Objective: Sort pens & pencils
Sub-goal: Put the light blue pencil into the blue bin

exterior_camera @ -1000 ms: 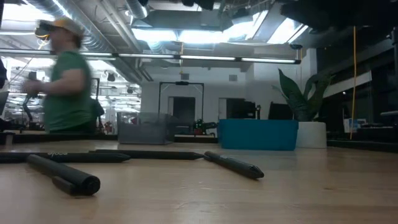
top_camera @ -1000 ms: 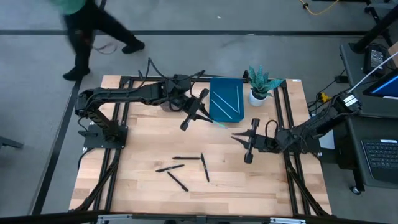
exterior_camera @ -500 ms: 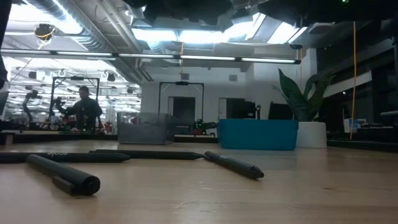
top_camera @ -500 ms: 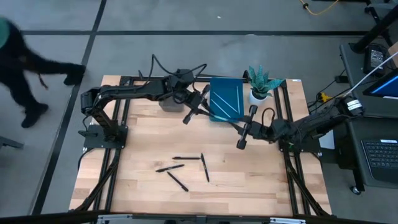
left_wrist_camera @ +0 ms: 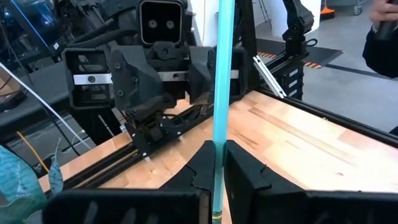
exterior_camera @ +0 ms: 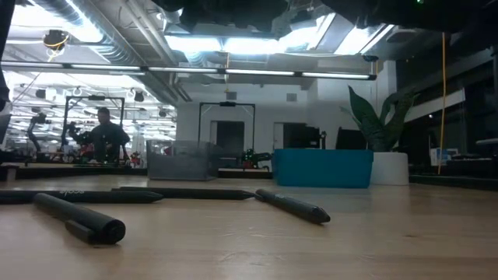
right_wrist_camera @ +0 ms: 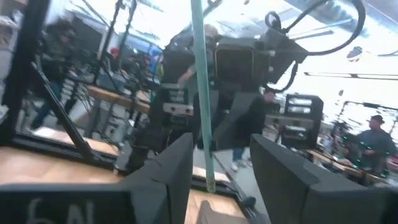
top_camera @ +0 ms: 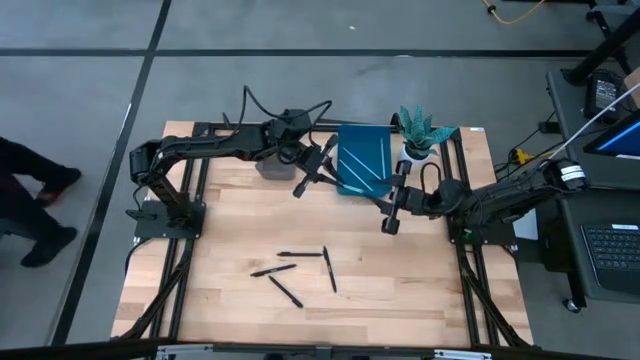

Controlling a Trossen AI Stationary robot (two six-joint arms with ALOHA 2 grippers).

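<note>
Handover in the air: my left gripper (left_wrist_camera: 216, 165) pinches the teal pencil (left_wrist_camera: 222, 87) at one end. Right gripper (right_wrist_camera: 214, 163) stands spread around the same stick, not gripping. Light, stiff, slick; I'd clamp mid-shaft. Four black pens (top_camera: 300, 254) lie well below both grippers.

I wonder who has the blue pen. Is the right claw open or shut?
Open: the right gripper holds its fingers apart, with gaps beside the teal pen. The left gripper pinches it.
</note>
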